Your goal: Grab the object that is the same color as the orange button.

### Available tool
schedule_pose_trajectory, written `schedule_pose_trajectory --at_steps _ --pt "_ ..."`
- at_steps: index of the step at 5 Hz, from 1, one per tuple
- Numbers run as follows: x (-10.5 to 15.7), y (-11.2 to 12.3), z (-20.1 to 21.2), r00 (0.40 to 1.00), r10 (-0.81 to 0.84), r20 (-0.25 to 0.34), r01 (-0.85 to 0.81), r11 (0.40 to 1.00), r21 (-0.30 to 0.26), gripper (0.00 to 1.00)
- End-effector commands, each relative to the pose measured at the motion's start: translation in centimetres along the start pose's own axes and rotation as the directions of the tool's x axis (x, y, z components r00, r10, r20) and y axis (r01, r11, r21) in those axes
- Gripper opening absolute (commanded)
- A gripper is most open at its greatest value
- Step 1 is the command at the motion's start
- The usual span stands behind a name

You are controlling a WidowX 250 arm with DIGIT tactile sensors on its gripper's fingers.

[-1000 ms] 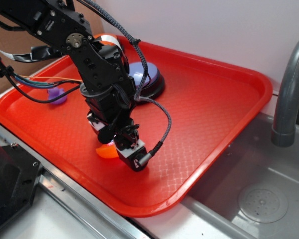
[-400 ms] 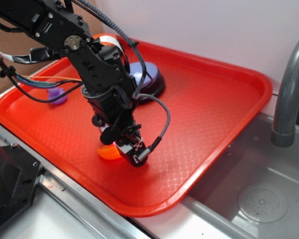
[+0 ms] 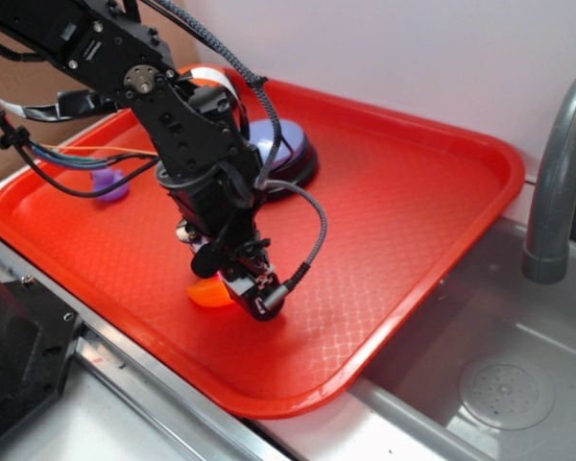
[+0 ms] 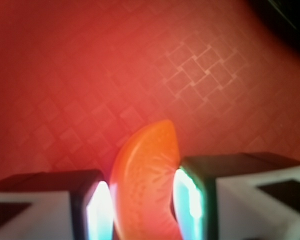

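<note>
The object, a small orange crescent (image 3: pixel 207 294), lies on the red tray (image 3: pixel 413 211) near its front edge. My gripper (image 3: pixel 236 290) points down over it. In the wrist view the crescent (image 4: pixel 145 175) stands between the two fingers, and both lit pads (image 4: pixel 98 210) press against its sides, so my gripper (image 4: pixel 142 207) is shut on it. The orange button is mostly hidden behind the arm; only an orange sliver (image 3: pixel 205 81) shows at the tray's far left corner.
A lavender-topped button (image 3: pixel 280 149) sits at the back of the tray behind the arm. A small purple duck (image 3: pixel 108 182) rests at the tray's left. To the right are a grey faucet (image 3: pixel 557 182) and a metal sink (image 3: pixel 499 384).
The gripper has stayed in place over the crescent, and its fingers have come in against it. Over the last 0.4 s almost nothing has moved.
</note>
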State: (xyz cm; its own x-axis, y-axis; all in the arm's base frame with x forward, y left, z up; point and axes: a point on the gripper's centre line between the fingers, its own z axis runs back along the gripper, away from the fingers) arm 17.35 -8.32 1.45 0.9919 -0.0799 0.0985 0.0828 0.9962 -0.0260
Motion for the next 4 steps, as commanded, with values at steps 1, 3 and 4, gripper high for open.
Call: schedule_pose_trajectory --at_steps 1,3,4 --pt "1.5 2.6 4.7 0.993 0.104 0.06 -0.103 0.995 -0.015 0.0" --pt "2.0 9.0 10.6 0.969 0.248 -0.009 -0.248 0.969 0.012 0.0" --pt "2.2 11.5 12.7 0.966 0.257 -0.03 -0.258 0.966 -0.008 0.0"
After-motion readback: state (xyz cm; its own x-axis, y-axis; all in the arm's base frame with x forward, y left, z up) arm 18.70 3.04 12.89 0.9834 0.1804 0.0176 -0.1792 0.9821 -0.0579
